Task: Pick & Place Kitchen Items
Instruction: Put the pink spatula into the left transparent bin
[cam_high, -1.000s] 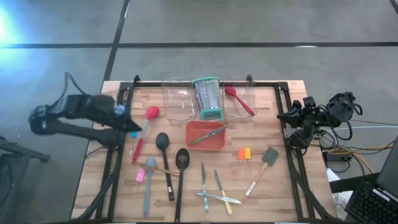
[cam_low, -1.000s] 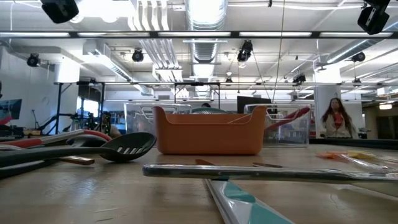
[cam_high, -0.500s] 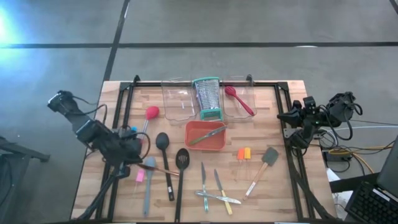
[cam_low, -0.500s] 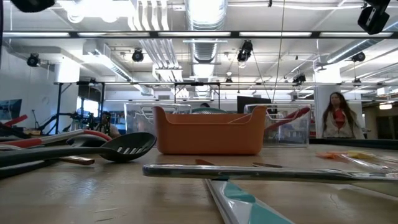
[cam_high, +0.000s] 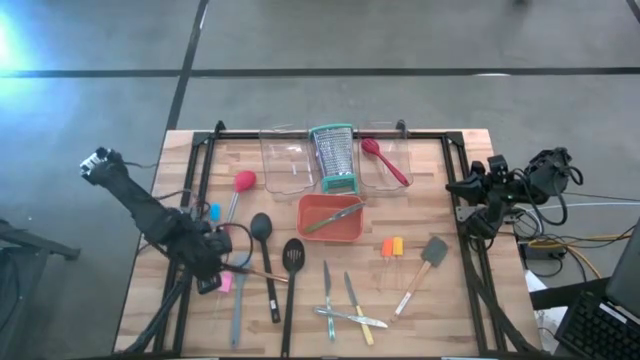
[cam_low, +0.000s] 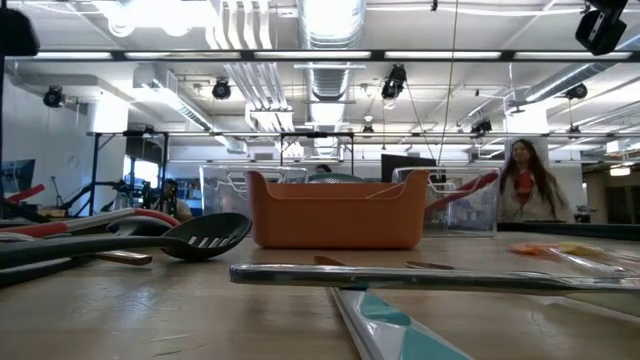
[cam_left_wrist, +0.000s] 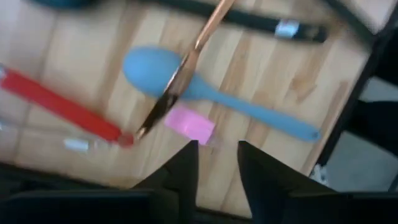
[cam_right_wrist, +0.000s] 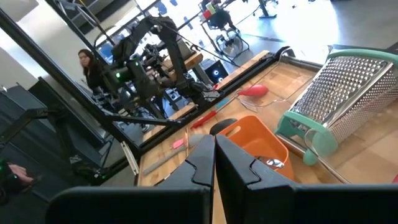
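My left gripper (cam_high: 213, 276) hangs over the table's left part, pointing down, open with nothing between its fingers (cam_left_wrist: 217, 167). Just past the fingertips lie a small pink-headed tool (cam_left_wrist: 189, 124), a blue spoon (cam_left_wrist: 186, 87) and a thin copper-coloured handle (cam_left_wrist: 186, 62) lying across the spoon. A red handle (cam_left_wrist: 62, 106) lies beside them. Black spoon (cam_high: 262, 228), slotted turner (cam_high: 293, 255), grey spatula (cam_high: 432, 252) and small knives and peelers (cam_high: 345, 308) lie flat on the wood. My right gripper (cam_right_wrist: 214, 155) waits shut at the table's right edge (cam_high: 455, 186).
An orange tray (cam_high: 312, 228) with one utensil in it stands mid-table. Behind it are two clear bins (cam_high: 285, 165) (cam_high: 400, 152), the right one holding a red spoon (cam_high: 385, 160), and between them a steel grater (cam_high: 333, 158) lying on its side. A person (cam_low: 522, 190) stands beyond the table.
My left arm has swung from the table's left edge toward the near edge and come lower. Its gripper has tipped from a slant to pointing down over the pink tool and blue spoon. No utensil has moved.
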